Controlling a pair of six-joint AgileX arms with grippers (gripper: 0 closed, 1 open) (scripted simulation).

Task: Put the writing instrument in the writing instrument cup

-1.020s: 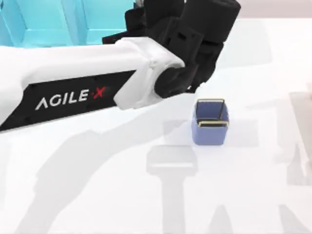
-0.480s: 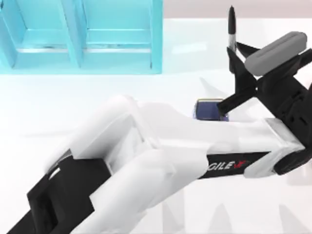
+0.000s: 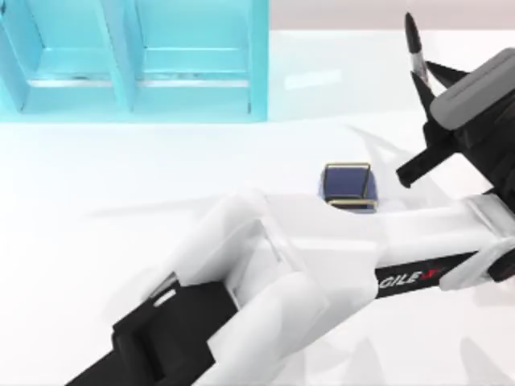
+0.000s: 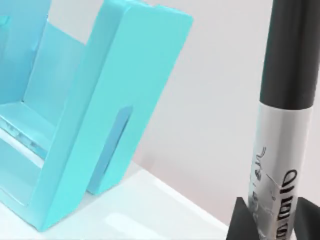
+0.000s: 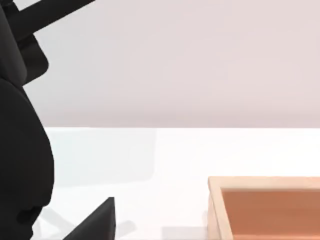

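Top view, my count: one writing instrument [image 3: 414,42], one writing instrument cup [image 3: 348,186], one turquoise shelf unit [image 3: 133,60]. My left gripper [image 3: 424,96] is clamped on the marker's barrel, upright, near the table's right edge, up and right of the cup. Left wrist view adds barrel markings [image 4: 272,195]; right wrist view, one wooden tray [image 5: 265,207].
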